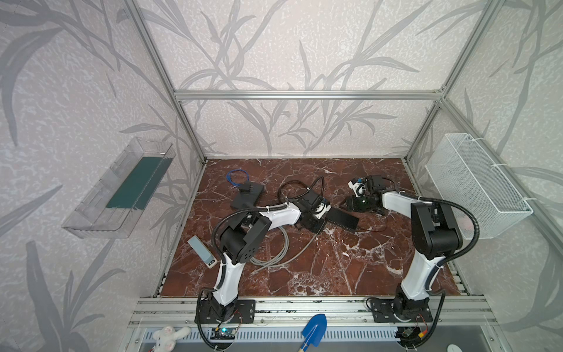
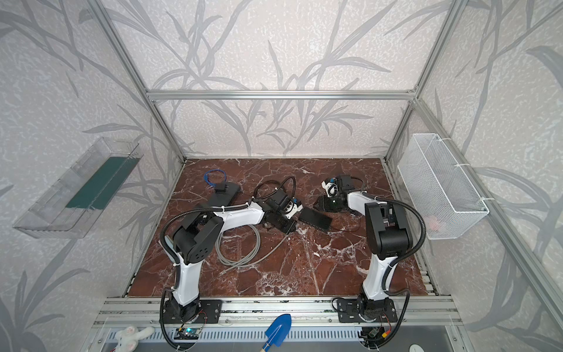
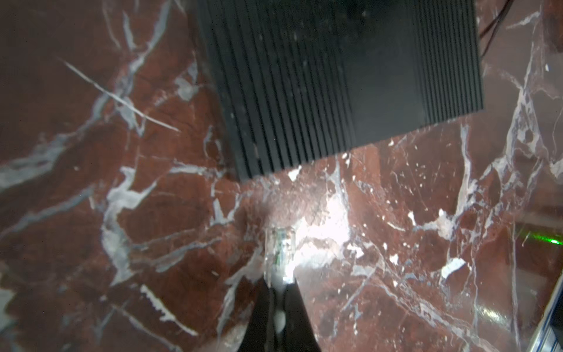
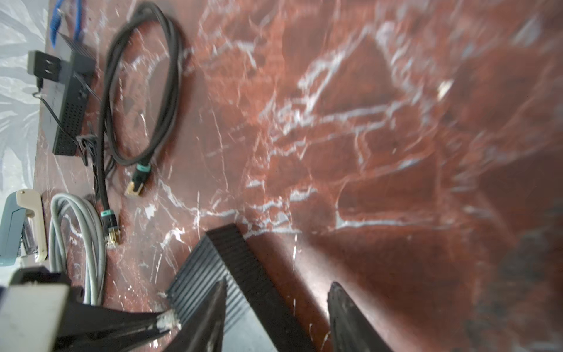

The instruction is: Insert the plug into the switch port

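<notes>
Black and ribbed on its top, the switch (image 1: 342,218) lies flat near the middle of the red marble table (image 1: 350,274), between the two arms; both top views show it so. The left gripper (image 3: 278,283) has its jaws pressed together on the plug (image 3: 280,250), a small clear connector. It sticks out ahead of the fingertips and points toward an edge of the switch, near a corner. A strip of bare table lies between them, so the plug does not touch the box yet. The right gripper (image 4: 278,283) stands with its jaws apart at one end of the switch. One finger is above the ribbed top and the other is beside the box; whether either one touches it I cannot tell.

The step in hand, I judge, is bringing the plug to a socket. No view shows the row of sockets, so one must first be sure which face carries them. To do it well, the plug should be turned until its length is square to that face, at socket height, with the latch on the correct side. Then it should be pushed slowly and straight. The switch will probably slide on the smooth marble, so the right gripper should brace it against the push. The grey cable (image 1: 274,253) needs slack behind the plug.
</notes>
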Robot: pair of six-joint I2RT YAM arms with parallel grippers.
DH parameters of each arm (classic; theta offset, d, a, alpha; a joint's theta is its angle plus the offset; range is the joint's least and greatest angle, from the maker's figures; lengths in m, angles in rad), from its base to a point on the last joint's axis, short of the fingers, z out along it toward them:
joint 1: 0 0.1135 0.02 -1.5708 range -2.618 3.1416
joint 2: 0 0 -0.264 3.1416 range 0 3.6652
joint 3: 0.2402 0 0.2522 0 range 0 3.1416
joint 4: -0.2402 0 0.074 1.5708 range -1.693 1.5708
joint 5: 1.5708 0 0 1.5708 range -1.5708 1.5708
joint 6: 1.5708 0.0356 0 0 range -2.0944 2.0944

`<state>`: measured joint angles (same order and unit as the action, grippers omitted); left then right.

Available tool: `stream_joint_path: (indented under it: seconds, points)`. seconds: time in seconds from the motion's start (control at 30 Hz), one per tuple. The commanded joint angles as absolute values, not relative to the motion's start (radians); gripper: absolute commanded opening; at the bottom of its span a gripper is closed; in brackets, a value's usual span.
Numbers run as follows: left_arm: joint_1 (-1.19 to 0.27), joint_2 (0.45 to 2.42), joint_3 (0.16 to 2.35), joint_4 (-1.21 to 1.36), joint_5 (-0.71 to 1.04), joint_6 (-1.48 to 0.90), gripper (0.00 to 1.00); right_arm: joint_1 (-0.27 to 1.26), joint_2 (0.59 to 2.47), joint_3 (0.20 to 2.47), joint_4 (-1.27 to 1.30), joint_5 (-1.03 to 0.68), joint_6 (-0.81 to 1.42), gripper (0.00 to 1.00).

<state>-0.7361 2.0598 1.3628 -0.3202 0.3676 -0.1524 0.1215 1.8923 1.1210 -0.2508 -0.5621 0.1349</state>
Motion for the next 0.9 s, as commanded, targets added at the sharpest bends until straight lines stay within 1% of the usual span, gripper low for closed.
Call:
stream_joint_path:
  seconds: [0.0,0.13,0.3,0.5,0.87]
  points:
    - [-0.748,2.093,1.398,-0.333,0.297,-0.173,0.03,0.127,1.910,1.154,-0.317,-0.610,0.112,0.55]
    - [-0.762,2.115,1.414,-0.328,0.286,-0.170,0.03,0.132,1.946,1.188,-0.376,-0.617,0.091,0.55]
    - [-0.773,2.123,1.405,-0.301,0.312,-0.175,0.03,0.141,1.969,1.211,-0.407,-0.614,0.081,0.55]
    - [-0.779,2.131,1.421,-0.306,0.249,-0.178,0.03,0.159,1.977,1.220,-0.459,-0.601,0.047,0.55]
    - [-0.778,2.149,1.443,-0.335,0.176,-0.217,0.03,0.161,2.001,1.229,-0.492,-0.634,0.022,0.54]
